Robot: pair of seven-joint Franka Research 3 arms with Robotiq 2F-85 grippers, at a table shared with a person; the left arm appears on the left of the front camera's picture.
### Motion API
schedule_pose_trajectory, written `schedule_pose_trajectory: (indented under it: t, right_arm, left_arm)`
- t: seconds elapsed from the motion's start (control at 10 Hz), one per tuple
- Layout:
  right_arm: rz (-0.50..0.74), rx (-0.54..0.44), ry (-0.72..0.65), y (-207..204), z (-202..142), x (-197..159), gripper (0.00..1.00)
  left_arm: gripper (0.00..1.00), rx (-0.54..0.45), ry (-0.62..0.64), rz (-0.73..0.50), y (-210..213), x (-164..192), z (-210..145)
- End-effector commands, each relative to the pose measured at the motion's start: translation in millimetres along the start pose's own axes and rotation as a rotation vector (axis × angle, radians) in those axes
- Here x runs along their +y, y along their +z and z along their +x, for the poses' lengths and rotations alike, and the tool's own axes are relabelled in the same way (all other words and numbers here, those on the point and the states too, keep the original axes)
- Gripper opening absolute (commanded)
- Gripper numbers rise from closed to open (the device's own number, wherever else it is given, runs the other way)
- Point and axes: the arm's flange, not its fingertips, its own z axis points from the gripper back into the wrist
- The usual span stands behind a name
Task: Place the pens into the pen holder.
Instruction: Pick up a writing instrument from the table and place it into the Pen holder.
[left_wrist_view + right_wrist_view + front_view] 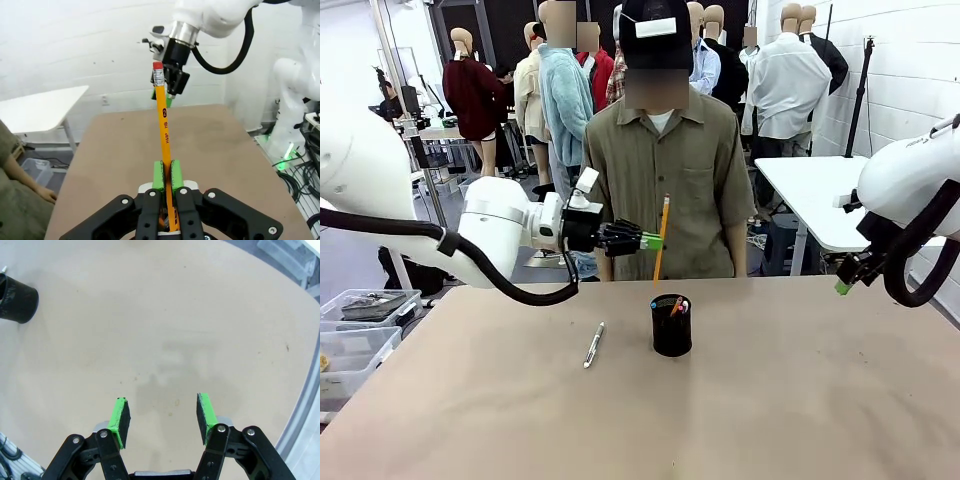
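Our left gripper has its jaws clenched on the orange-yellow pencil, which hangs nearly upright just above the black pen holder; the holder stands mid-worktop; the silver-grey pen lies flat near it, to its left; our right gripper hovers at the right, jaws released, grasping nothing.

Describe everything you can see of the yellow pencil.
Orange-yellow pencil, wood-look, black print including HB, metal ferrule and red eraser at one end, which looks uppermost. Nearly upright, slightly tilted. Clamped around mid-shaft between the shut left tool's green pads, in the air above the pen holder, clear of it.
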Motion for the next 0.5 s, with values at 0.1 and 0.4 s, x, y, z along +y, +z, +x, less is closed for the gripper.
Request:
schedule_pose_trajectory:
  t: [0.1, 0.4]
  right_arm:
    - [-0.02, 0.0, 0.017, -2.0, -3.8, -0.7, 0.68]
    - [-0.02, 0.0, 0.017, -2.0, -3.8, -0.7, 0.68]
  left_arm:
    - [0.0, 0.037, 0.054, -0.079, -14.4, 15.7, -6.2]
    - [0.0, 0.042, 0.083, -0.091, -20.4, 23.8, -25.1]
